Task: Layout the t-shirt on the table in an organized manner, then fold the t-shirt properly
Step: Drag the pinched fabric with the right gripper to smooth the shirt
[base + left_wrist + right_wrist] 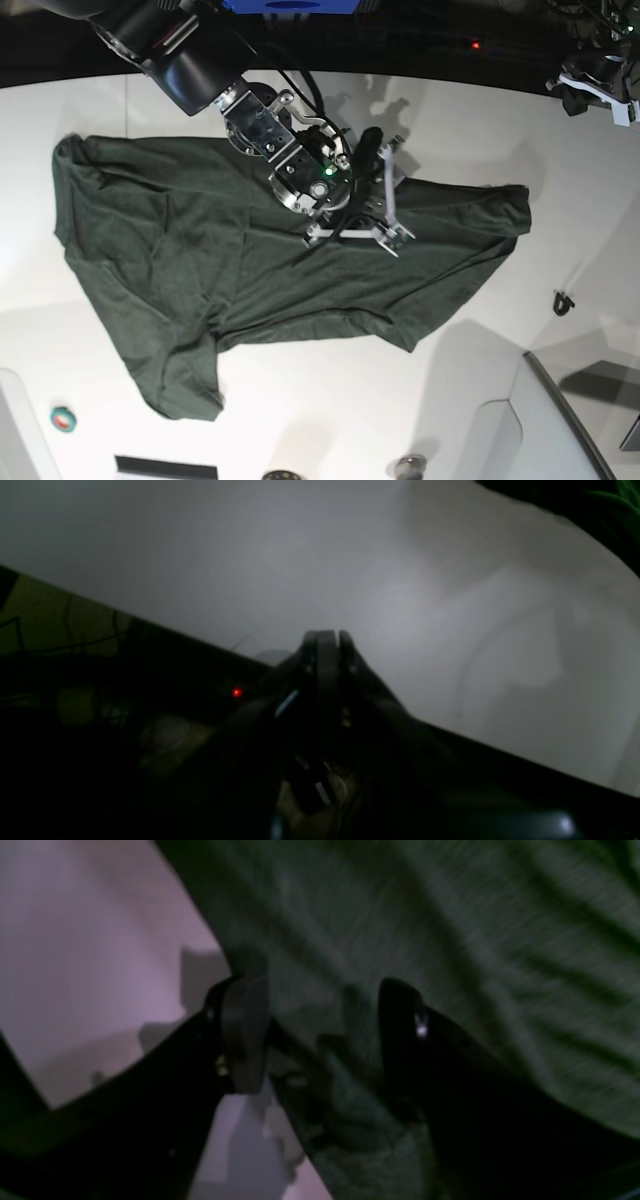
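Note:
The dark green t-shirt [200,250] lies spread and wrinkled across the white table [330,400], with one sleeve pointing to the near left and a tip reaching right. My right gripper [385,195] hangs over the shirt's upper middle edge. In the right wrist view the right gripper [320,1030] is open, its fingers [240,1030] straddling the t-shirt [450,940] hem where cloth meets table [75,940]; nothing is pinched. My left gripper [325,640] is shut and empty above the table's [250,555] back edge. In the base view the left gripper [600,80] sits at the far right corner.
A small teal-and-red round object [63,419] lies near the front left. A small black piece [563,301] rests right of the shirt. A grey panel with a dark rim [560,400] fills the front right corner. Dark floor lies beyond the table's back edge [75,680].

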Robot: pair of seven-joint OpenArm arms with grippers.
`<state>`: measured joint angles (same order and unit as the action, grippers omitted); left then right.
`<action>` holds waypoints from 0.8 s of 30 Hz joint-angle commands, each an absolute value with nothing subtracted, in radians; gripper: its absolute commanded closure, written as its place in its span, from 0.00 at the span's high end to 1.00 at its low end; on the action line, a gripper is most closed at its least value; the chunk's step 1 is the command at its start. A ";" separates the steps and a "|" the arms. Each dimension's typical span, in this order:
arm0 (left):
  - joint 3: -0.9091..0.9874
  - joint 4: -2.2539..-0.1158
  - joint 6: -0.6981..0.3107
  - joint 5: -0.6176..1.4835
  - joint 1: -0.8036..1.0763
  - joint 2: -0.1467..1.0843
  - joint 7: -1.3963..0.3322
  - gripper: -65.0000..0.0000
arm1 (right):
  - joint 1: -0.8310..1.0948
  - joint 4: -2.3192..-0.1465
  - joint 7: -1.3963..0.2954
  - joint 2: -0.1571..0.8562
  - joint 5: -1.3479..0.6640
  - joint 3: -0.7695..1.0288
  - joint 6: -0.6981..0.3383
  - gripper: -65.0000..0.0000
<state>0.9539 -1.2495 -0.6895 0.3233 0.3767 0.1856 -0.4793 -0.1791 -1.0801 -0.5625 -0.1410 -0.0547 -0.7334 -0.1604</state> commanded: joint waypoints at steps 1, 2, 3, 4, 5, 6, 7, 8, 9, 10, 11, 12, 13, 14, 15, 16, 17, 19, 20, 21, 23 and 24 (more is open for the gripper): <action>0.958 -1.262 -0.698 0.338 0.380 0.202 -0.460 0.00 | -0.213 -1.072 -0.545 -0.147 -0.050 -0.728 -0.162 0.44; 0.958 -1.262 -0.698 0.338 0.380 0.202 -0.460 0.00 | -0.216 -1.055 -0.545 -0.147 -0.050 -0.723 -0.162 0.41; 0.958 -1.260 -0.698 0.338 0.380 0.202 -0.460 0.00 | -0.220 -1.041 -0.544 -0.147 -0.051 -0.723 -0.162 0.40; 0.958 -1.259 -0.698 0.338 0.380 0.202 -0.460 0.00 | -0.226 -1.035 -0.544 -0.147 -0.067 -0.723 -0.162 0.39; 0.958 -1.248 -0.698 0.338 0.380 0.202 -0.460 0.00 | -0.236 -1.032 -0.544 -0.147 -0.096 -0.723 -0.162 0.37; 0.958 -1.239 -0.698 0.338 0.378 0.202 -0.460 0.00 | -0.240 -1.032 -0.544 -0.143 -0.127 -0.723 -0.162 0.37; 0.958 -1.230 -0.698 0.340 0.378 0.203 -0.460 0.00 | -0.243 -1.032 -0.544 -0.143 -0.151 -0.723 -0.162 0.37; 0.958 -1.219 -0.698 0.344 0.378 0.205 -0.460 0.00 | -0.251 -1.032 -0.544 -0.142 -0.171 -0.723 -0.162 0.37; 0.958 -1.213 -0.698 0.344 0.378 0.205 -0.460 0.00 | -0.254 -1.032 -0.544 -0.142 -0.179 -0.723 -0.162 0.37; 0.958 -1.211 -0.698 0.344 0.378 0.205 -0.460 0.00 | -0.254 -1.032 -0.544 -0.142 -0.179 -0.723 -0.162 0.37; 0.958 -1.211 -0.698 0.344 0.378 0.205 -0.460 0.00 | -0.254 -1.033 -0.544 -0.142 -0.179 -0.725 -0.162 0.37; 0.958 -1.211 -0.698 0.344 0.378 0.205 -0.460 0.00 | -0.254 -1.033 -0.545 -0.142 -0.179 -0.728 -0.162 0.37; 0.961 -1.211 -0.698 0.344 0.378 0.205 -0.460 0.00 | -0.252 -1.033 -0.545 -0.142 -0.179 -0.728 -0.162 0.37; 0.963 -1.211 -0.698 0.344 0.378 0.205 -0.460 0.00 | -0.252 -1.033 -0.545 -0.142 -0.180 -0.728 -0.162 0.37; 0.964 -1.211 -0.698 0.344 0.380 0.206 -0.460 0.00 | -0.252 -1.033 -0.545 -0.142 -0.182 -0.728 -0.162 0.37; 0.964 -1.213 -0.698 0.344 0.380 0.206 -0.460 0.00 | -0.252 -1.033 -0.545 -0.142 -0.183 -0.728 -0.162 0.37; 0.964 -1.213 -0.698 0.343 0.381 0.206 -0.460 0.00 | -0.252 -1.033 -0.545 -0.142 -0.183 -0.730 -0.162 0.37; 0.964 -1.214 -0.698 0.343 0.381 0.206 -0.460 0.00 | -0.252 -1.033 -0.545 -0.142 -0.183 -0.730 -0.162 0.34; 0.964 -1.214 -0.698 0.341 0.381 0.206 -0.460 0.00 | -0.252 -1.033 -0.547 -0.142 -0.183 -0.730 -0.162 0.27; 0.964 -1.214 -0.698 0.341 0.381 0.206 -0.460 0.00 | -0.252 -1.033 -0.549 -0.142 -0.183 -0.727 -0.162 0.18; 0.964 -1.214 -0.698 0.341 0.381 0.206 -0.460 0.00 | -0.252 -1.033 -0.550 -0.142 -0.183 -0.725 -0.162 0.03; 0.964 -1.214 -0.698 0.341 0.381 0.206 -0.460 0.00 | -0.252 -1.035 -0.550 -0.142 -0.183 -0.725 -0.162 0.02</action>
